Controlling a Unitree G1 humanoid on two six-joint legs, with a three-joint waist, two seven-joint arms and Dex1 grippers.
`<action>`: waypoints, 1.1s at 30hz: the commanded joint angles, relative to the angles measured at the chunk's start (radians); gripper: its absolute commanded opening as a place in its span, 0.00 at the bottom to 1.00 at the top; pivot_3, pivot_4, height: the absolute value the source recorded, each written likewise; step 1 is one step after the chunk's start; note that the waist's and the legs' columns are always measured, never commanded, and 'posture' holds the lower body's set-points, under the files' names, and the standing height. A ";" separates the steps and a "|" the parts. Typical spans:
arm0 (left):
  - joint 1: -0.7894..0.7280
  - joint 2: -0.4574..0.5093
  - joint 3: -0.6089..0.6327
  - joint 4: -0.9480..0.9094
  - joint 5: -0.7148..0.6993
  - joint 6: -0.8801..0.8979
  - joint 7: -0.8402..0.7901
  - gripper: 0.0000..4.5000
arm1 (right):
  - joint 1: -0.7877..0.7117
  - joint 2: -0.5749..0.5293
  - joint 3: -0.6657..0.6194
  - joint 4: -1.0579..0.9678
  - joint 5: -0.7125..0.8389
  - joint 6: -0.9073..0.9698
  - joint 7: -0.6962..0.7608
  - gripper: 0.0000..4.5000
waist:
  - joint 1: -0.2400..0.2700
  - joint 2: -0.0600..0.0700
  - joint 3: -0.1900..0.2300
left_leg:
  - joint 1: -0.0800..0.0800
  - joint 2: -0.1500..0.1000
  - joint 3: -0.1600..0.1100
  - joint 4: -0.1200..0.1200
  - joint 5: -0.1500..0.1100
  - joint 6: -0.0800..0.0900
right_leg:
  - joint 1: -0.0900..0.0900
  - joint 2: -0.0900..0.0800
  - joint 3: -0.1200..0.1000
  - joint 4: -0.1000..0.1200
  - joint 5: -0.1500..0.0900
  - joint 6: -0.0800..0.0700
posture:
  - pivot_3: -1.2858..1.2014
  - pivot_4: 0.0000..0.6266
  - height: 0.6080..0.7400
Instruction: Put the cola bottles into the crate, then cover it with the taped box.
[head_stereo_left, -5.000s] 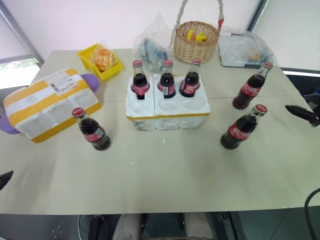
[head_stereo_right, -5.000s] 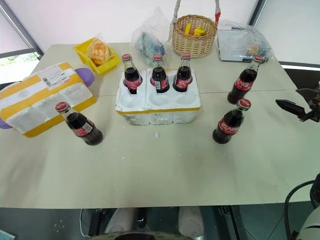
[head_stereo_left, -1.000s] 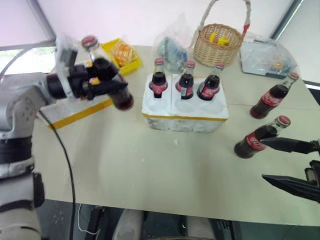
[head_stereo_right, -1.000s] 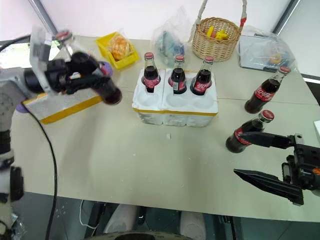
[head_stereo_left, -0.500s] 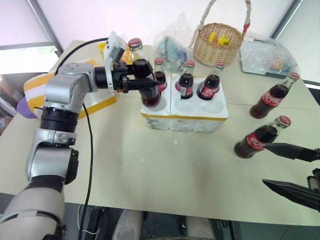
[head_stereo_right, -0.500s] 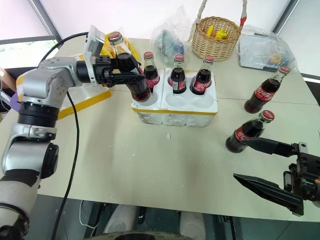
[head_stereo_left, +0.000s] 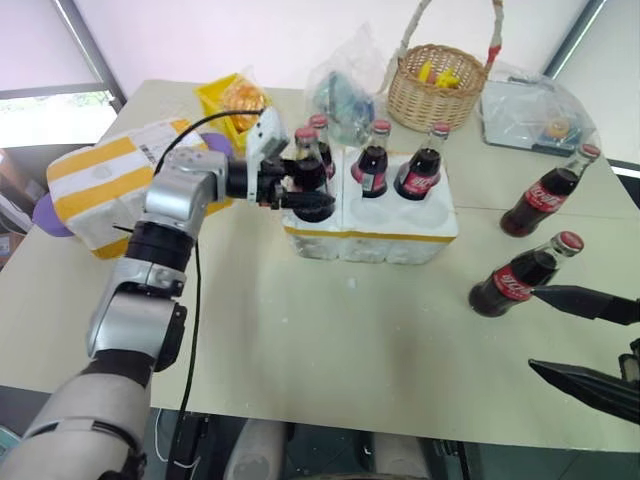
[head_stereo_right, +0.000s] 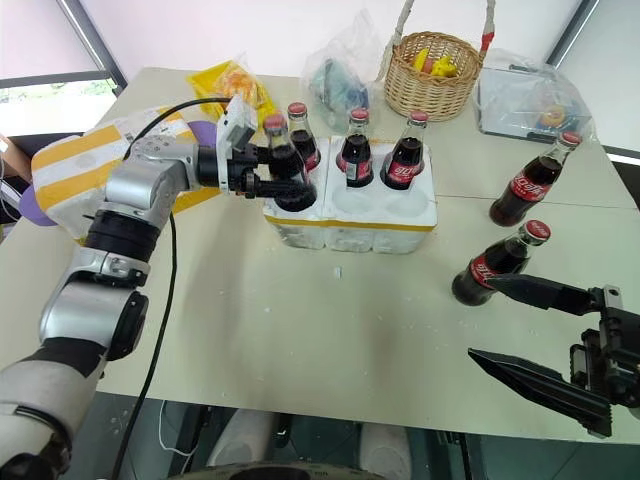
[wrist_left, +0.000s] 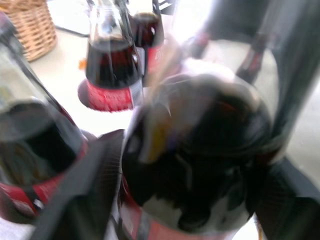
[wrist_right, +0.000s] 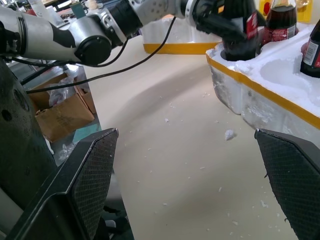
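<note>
White crate (head_stereo_right: 350, 218) sits mid-table (head_stereo_right: 300, 330), front left well being filled.

Bright, even daylight; soft shadows; left wrist view blurred and glaring.

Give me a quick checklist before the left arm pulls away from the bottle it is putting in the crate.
1. Fourth bottle seated upright in the front left well of the crate: not yet.
2. Left pincer clear of the bottle: cannot tell, its fingers flank it closely.
3. Back row of three bottles upright: ok.
4. Right pincer open, beside the nearest loose bottle: ok.
5. Taped box within reach at the left: ok.
</note>
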 joint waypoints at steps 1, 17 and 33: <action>0.008 0.006 0.010 -0.058 0.003 -0.020 -0.016 0.99 | -0.004 -0.006 -0.017 -0.006 0.010 -0.025 -0.007 1.00 | 0.000 0.000 0.000 | 0.000 0.000 0.000 0.000 0.000 0.000 | 0.000 0.000 0.000 0.000 0.000 0.000 | 0.52 0.24 0.98; 0.230 0.384 0.275 -0.542 -0.356 0.462 -0.137 0.99 | -0.017 -0.055 -0.038 0.054 -0.026 -0.014 -0.011 1.00 | -0.026 0.001 0.000 | -0.001 0.001 -0.002 0.005 0.000 0.000 | 0.001 0.001 0.000 0.001 0.001 0.000 | 0.52 0.24 0.98; 0.457 0.444 0.379 -0.867 -0.588 0.590 0.035 0.99 | -0.082 0.078 0.327 0.313 -0.468 -0.252 -0.035 1.00 | -0.026 0.004 -0.001 | -0.003 0.001 -0.003 0.011 0.000 0.000 | 0.004 0.000 0.000 -0.001 0.000 -0.005 | 0.52 0.24 0.98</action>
